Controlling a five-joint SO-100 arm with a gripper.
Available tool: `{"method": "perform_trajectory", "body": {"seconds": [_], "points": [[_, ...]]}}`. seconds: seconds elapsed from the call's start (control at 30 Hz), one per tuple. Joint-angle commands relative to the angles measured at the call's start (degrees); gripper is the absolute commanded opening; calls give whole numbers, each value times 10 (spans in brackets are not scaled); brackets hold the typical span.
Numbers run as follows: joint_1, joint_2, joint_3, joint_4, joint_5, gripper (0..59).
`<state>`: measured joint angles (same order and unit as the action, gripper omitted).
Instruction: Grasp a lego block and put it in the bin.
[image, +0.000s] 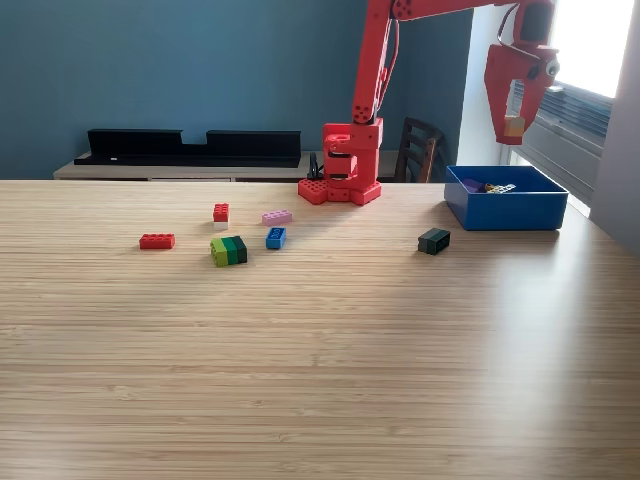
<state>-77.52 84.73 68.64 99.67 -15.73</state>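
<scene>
I held the gripper (514, 128) high, its fingers pinched on a yellowish lego block (514, 126), directly above the blue bin (505, 211). Carrying looked finished; next I judged the fingers should part.

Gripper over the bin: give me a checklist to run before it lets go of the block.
1. Block held: the gripper has a small yellowish block between its fingers: ok.
2. Gripper above the blue bin: appears so, depth uncertain: cannot tell.
3. Height clear of the bin's walls: ok.
4. Room in the bin: a few pieces lie in it, much floor bare: ok.
5. Nothing near the bin to disturb: the dark green block lies apart on the table: ok.
</scene>
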Motion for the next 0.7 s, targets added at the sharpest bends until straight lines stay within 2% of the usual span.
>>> {"method": "perform_trajectory", "body": {"seconds": [0.03,0.1,0.13,0.2,0.27,0.3,0.37,0.57,0.6,0.7], "points": [[-5,56,-6,27,-22,172],[-4,56,-6,27,-28,330],[-4,56,-5,27,-29,383],[-4,56,-4,26,-31,429],[-2,56,-4,26,-32,425],[-1,56,-4,26,-33,416],[4,56,-5,26,-31,356],[94,55,-40,25,18,79],[122,55,-47,25,29,52],[211,55,-62,25,51,39]]}}
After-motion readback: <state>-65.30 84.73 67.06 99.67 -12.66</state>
